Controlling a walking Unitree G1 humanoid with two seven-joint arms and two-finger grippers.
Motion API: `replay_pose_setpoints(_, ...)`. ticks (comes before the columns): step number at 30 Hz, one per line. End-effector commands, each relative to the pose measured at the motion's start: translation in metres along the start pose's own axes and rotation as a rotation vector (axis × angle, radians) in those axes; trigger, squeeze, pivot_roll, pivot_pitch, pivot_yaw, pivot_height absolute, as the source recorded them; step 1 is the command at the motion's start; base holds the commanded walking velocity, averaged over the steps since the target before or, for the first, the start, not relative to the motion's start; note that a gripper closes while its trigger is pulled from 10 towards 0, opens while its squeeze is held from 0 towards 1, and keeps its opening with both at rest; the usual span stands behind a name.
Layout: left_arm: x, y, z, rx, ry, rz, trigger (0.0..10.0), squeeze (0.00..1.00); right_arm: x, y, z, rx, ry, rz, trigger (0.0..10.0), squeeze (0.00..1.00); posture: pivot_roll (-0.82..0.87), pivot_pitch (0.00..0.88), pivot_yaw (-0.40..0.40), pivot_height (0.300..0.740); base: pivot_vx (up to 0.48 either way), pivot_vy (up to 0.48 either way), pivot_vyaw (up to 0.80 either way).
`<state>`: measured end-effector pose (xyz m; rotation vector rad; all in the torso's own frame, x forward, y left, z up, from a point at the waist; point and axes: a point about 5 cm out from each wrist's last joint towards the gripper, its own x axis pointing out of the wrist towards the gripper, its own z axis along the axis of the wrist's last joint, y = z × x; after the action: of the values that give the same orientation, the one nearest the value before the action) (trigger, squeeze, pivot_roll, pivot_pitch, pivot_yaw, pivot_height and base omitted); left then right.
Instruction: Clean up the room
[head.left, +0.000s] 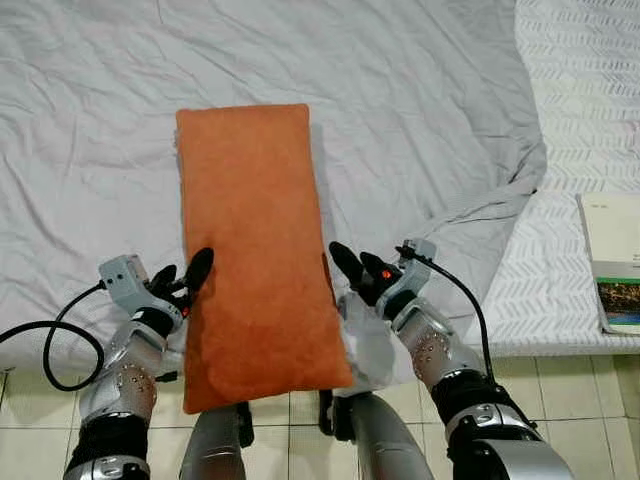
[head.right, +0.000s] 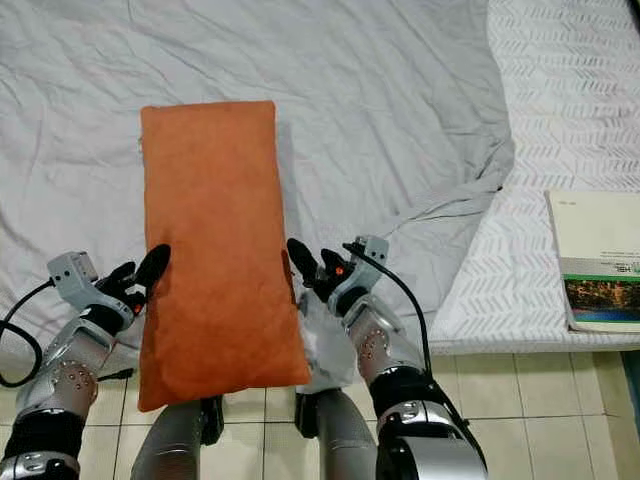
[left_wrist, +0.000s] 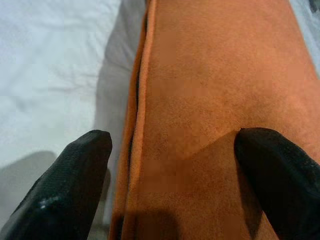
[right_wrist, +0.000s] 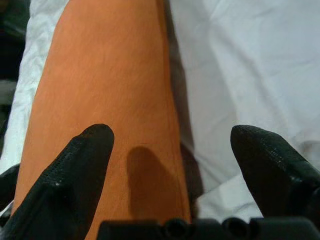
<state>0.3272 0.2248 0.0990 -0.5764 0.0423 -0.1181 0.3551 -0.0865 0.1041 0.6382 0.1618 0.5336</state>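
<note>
We flank the orange pillow (head.left: 258, 255) with both grippers: left gripper (head.left: 186, 280) at its left edge, right gripper (head.left: 352, 272) at its right, each with fingers spread and nothing clamped. The pillow lies lengthwise on the grey bedsheet (head.left: 420, 110), near end overhanging the bed edge, probably for a two-sided lift. Suede-like nap, seamed edge, soft rectangle.

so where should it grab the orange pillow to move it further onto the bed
Grip the two long side edges near the end that overhangs the bed. The orange pillow is long, narrow and soft, lying lengthwise away from the robot. The left end effector and right end effector, both open, already flank those edges, so closing in from each side suits it best.
</note>
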Motion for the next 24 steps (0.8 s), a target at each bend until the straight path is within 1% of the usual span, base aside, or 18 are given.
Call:
replay_pose_setpoints(1, -0.005, 0.004, -0.032, -0.037, 0.115, 0.037, 10.0, 0.00, -0.003, 0.004, -0.027, 0.047, 0.098, 0.035, 10.0, 0.00, -0.04, 0.646, -0.148, 0.740, 0.000, 0.000, 0.00)
replay_pose_setpoints(2, -0.005, 0.004, -0.032, -0.037, 0.115, 0.037, 10.0, 0.00, -0.003, 0.004, -0.027, 0.047, 0.098, 0.035, 10.0, 0.00, -0.04, 0.646, -0.148, 0.740, 0.000, 0.000, 0.00)
replay_pose_setpoints(5, -0.003, 0.006, -0.043, -0.054, 0.154, 0.066, 10.0, 0.00, -0.001, 0.013, -0.041, 0.051, 0.157, 0.069, 10.0, 0.00, -0.04, 0.645, -0.148, 0.740, 0.000, 0.000, 0.00)
replay_pose_setpoints(6, -0.003, 0.006, -0.043, -0.054, 0.154, 0.066, 10.0, 0.00, -0.001, 0.013, -0.041, 0.051, 0.157, 0.069, 10.0, 0.00, -0.04, 0.645, -0.148, 0.740, 0.000, 0.000, 0.00)
replay_pose_setpoints(8, -0.007, 0.014, -0.050, -0.089, 0.187, 0.123, 10.0, 0.00, -0.001, 0.022, -0.055, 0.032, 0.211, 0.109, 10.0, 0.00, -0.04, 0.645, -0.146, 0.740, 0.000, 0.000, 0.00)
replay_pose_setpoints(9, -0.007, 0.014, -0.050, -0.089, 0.187, 0.123, 10.0, 0.00, -0.001, 0.022, -0.055, 0.032, 0.211, 0.109, 10.0, 0.00, -0.04, 0.645, -0.146, 0.740, 0.000, 0.000, 0.00)
replay_pose_setpoints(10, -0.009, 0.020, -0.052, -0.125, 0.194, 0.167, 10.0, 0.00, -0.001, 0.027, -0.063, 0.016, 0.247, 0.140, 10.0, 0.00, -0.04, 0.645, -0.146, 0.740, 0.000, 0.000, 0.00)
replay_pose_setpoints(11, -0.010, 0.022, -0.053, -0.145, 0.195, 0.182, 10.0, 0.00, -0.002, 0.029, -0.066, -0.004, 0.273, 0.159, 10.0, 0.00, -0.04, 0.645, -0.145, 0.740, 0.000, 0.000, 0.00)
replay_pose_setpoints(12, -0.010, 0.022, -0.053, -0.145, 0.195, 0.182, 10.0, 0.00, -0.002, 0.029, -0.066, -0.004, 0.273, 0.159, 10.0, 0.00, -0.04, 0.645, -0.145, 0.740, 0.000, 0.000, 0.00)
replay_pose_setpoints(13, -0.011, 0.025, -0.055, -0.163, 0.200, 0.197, 10.0, 0.00, -0.003, 0.032, -0.072, -0.042, 0.311, 0.184, 10.0, 0.00, -0.04, 0.644, -0.146, 0.740, 0.000, 0.000, 0.00)
replay_pose_setpoints(15, -0.011, 0.026, -0.055, -0.166, 0.203, 0.202, 10.0, 0.00, -0.004, 0.032, -0.073, -0.057, 0.324, 0.191, 10.0, 0.00, -0.04, 0.644, -0.146, 0.740, 0.000, 0.000, 0.00)
replay_pose_setpoints(17, -0.013, 0.027, -0.057, -0.164, 0.226, 0.200, 10.0, 0.00, -0.008, 0.029, -0.079, -0.127, 0.368, 0.198, 10.0, 0.00, -0.04, 0.645, -0.146, 0.740, 0.000, 0.000, 0.00)
replay_pose_setpoints(18, -0.014, 0.027, -0.059, -0.160, 0.245, 0.193, 10.0, 0.00, -0.012, 0.025, -0.083, -0.171, 0.405, 0.200, 10.0, 0.00, -0.04, 0.645, -0.146, 0.740, 0.000, 0.000, 0.00)
replay_pose_setpoints(20, -0.014, 0.026, -0.062, -0.134, 0.271, 0.176, 10.0, 0.00, -0.015, 0.022, -0.086, -0.190, 0.425, 0.198, 10.0, 0.00, -0.04, 0.646, -0.147, 0.740, 0.000, 0.000, 0.00)
replay_pose_setpoints(22, -0.013, 0.023, -0.066, -0.114, 0.299, 0.168, 10.0, 0.00, -0.018, 0.020, -0.090, -0.196, 0.441, 0.189, 3.9, 0.00, -0.04, 0.648, -0.148, 0.740, 0.000, 0.000, 0.00)
replay_pose_setpoints(24, -0.013, 0.022, -0.067, -0.111, 0.306, 0.163, 10.0, 0.00, -0.019, 0.020, -0.091, -0.196, 0.445, 0.186, 3.9, 0.00, -0.04, 0.648, -0.148, 0.740, 0.000, 0.000, 0.00)
